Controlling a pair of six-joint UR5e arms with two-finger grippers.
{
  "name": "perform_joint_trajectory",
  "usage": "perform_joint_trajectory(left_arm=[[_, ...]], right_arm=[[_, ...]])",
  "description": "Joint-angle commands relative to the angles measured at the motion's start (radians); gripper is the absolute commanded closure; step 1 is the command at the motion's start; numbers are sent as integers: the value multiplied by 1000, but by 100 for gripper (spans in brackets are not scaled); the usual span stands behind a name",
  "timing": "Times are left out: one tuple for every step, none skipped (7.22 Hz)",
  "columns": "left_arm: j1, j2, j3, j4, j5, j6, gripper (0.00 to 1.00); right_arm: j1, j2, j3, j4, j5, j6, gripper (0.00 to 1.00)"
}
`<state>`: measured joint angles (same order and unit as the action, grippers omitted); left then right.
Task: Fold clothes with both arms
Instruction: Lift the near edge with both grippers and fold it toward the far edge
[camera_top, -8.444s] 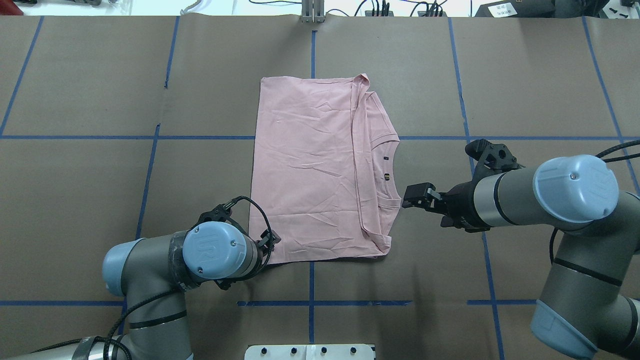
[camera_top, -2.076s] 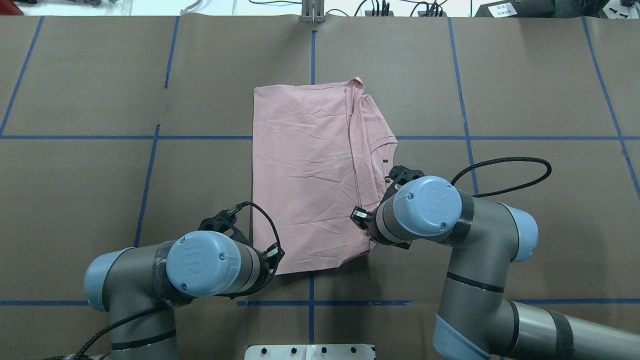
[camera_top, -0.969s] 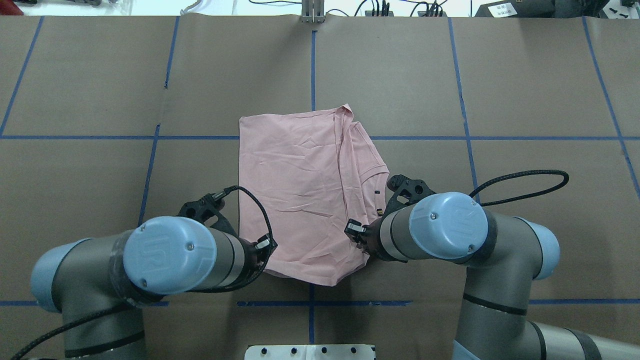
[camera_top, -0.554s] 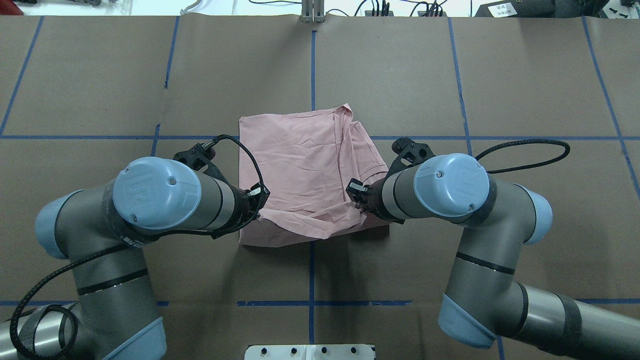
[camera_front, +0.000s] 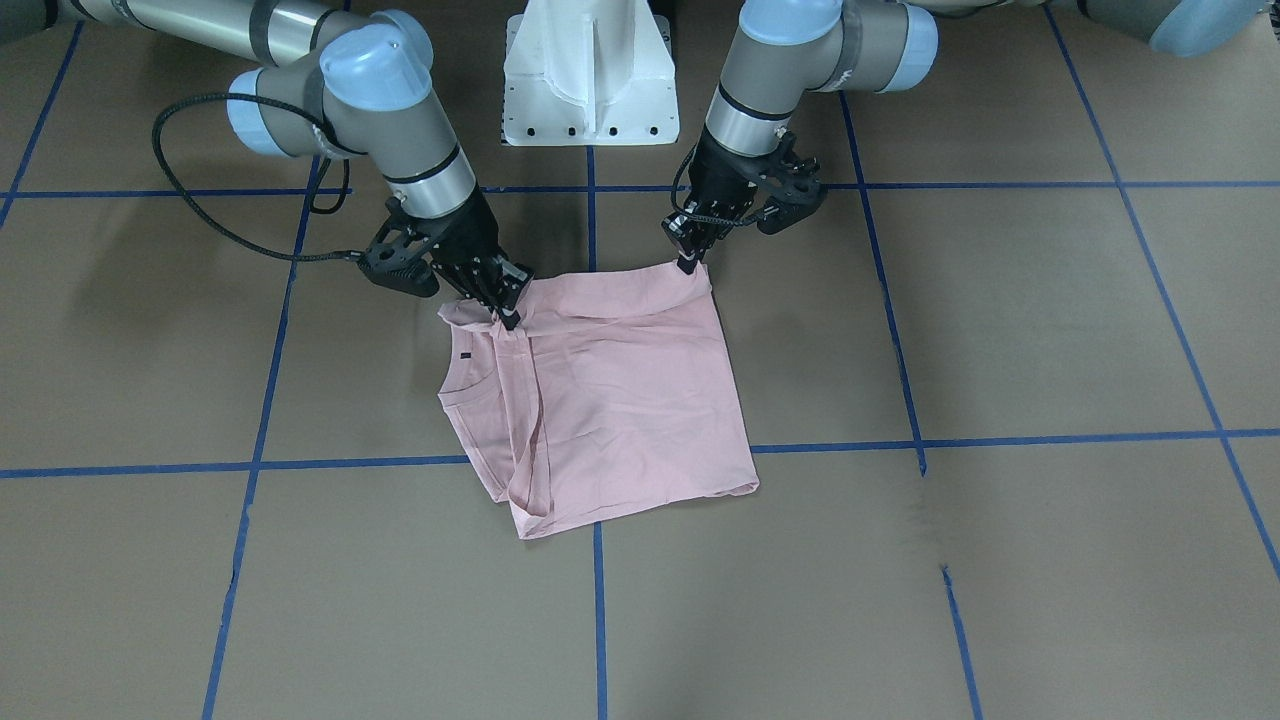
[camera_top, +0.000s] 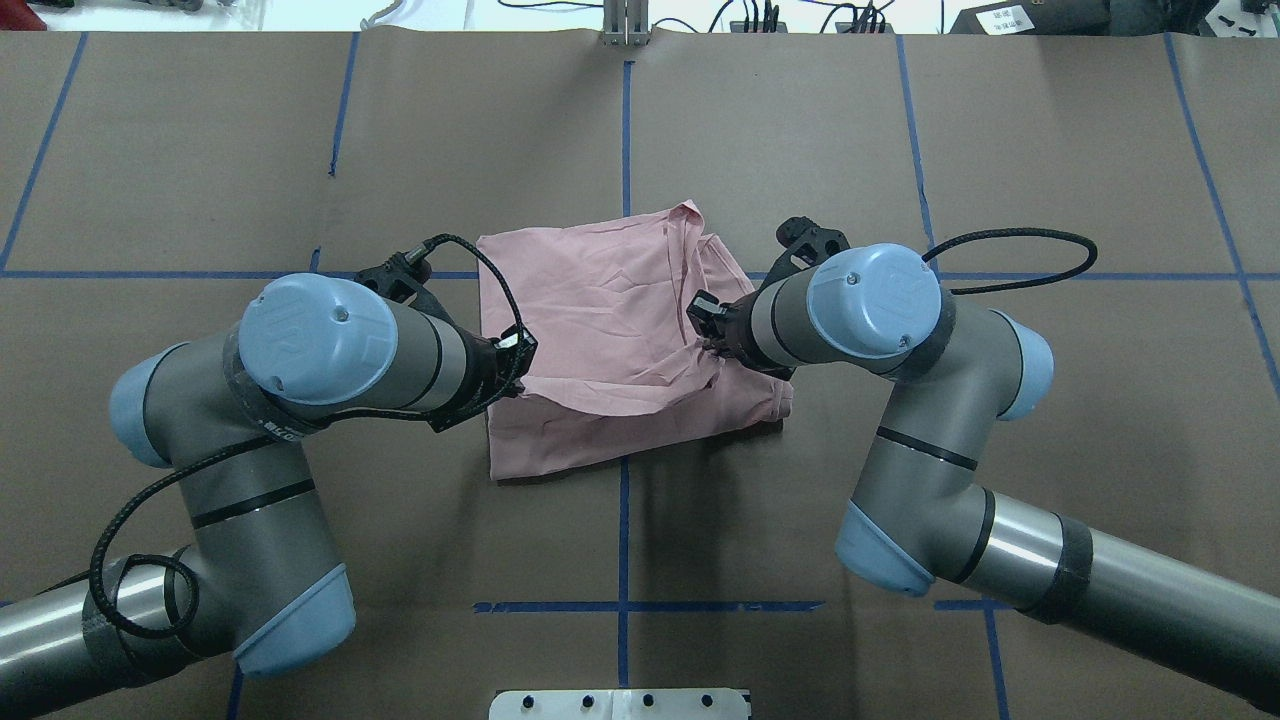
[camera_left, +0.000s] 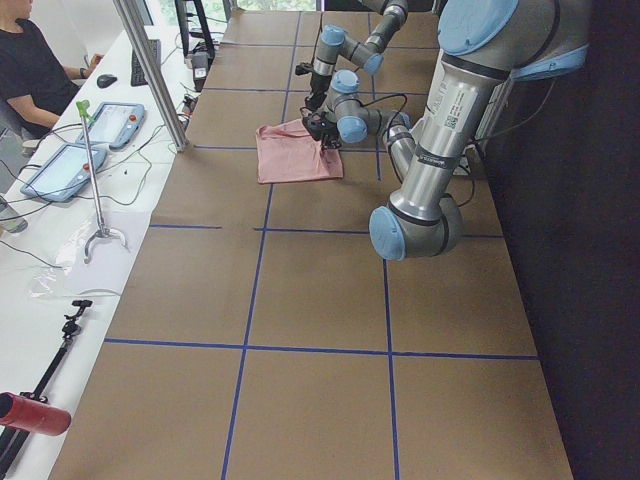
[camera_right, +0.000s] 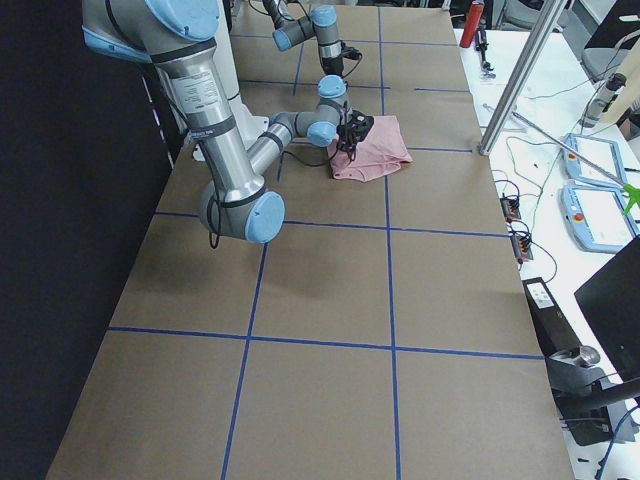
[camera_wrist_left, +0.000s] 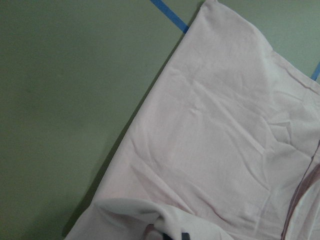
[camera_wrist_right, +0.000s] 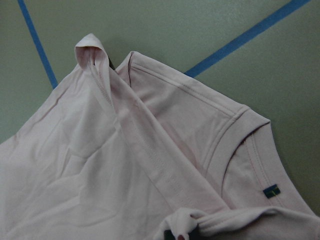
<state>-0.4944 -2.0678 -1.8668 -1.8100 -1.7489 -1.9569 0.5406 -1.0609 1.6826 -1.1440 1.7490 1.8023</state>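
The pale pink T-shirt (camera_top: 600, 300) lies folded lengthwise on the brown table, with its ribbed collar (camera_front: 470, 388) and small black tag (camera_wrist_right: 270, 190) on my right side. My left gripper (camera_top: 516, 362) is shut on the shirt's near left corner. My right gripper (camera_top: 706, 338) is shut on the near right corner, close to the collar. Both hold the near edge raised above the table, draped over the lower layer. In the front-facing view the left gripper (camera_front: 688, 262) and the right gripper (camera_front: 502, 312) pinch the raised edge. The printed front is hidden.
The white pedestal base (camera_front: 590, 70) stands at the robot's edge of the table. Blue tape lines (camera_top: 622, 130) grid the brown table cover. A metal post (camera_left: 150, 70) and a side bench with tablets (camera_left: 90, 140) and a seated operator (camera_left: 30, 70) lie beyond the far edge.
Both grippers, shut on the shirt's near corners, have lifted them and carried them away from the robot over the shirt. The whole shirt was earlier dragged toward the robot.
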Motion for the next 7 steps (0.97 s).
perform_joint_trajectory(left_arm=[[-76, -9, 29, -21, -1, 1, 100], [-137, -61, 138, -63, -1, 3, 100], [-217, -96, 253, -130, -3, 54, 85], [-240, -124, 385, -217, -4, 149, 1], [-281, -130, 411, -236, -6, 226, 0], [-289, -130, 410, -233, -8, 249, 0], [-289, -132, 408, -232, -9, 250, 0]], right_arm=[[60, 75, -106, 30, 6, 3, 100], [124, 190, -259, 33, 10, -7, 100], [184, 313, -446, 65, 13, -61, 90], [215, 405, -598, 75, 15, -95, 1], [228, 423, -622, 75, 9, -174, 0], [239, 421, -626, 75, 12, -179, 0], [246, 421, -632, 75, 15, -178, 0]])
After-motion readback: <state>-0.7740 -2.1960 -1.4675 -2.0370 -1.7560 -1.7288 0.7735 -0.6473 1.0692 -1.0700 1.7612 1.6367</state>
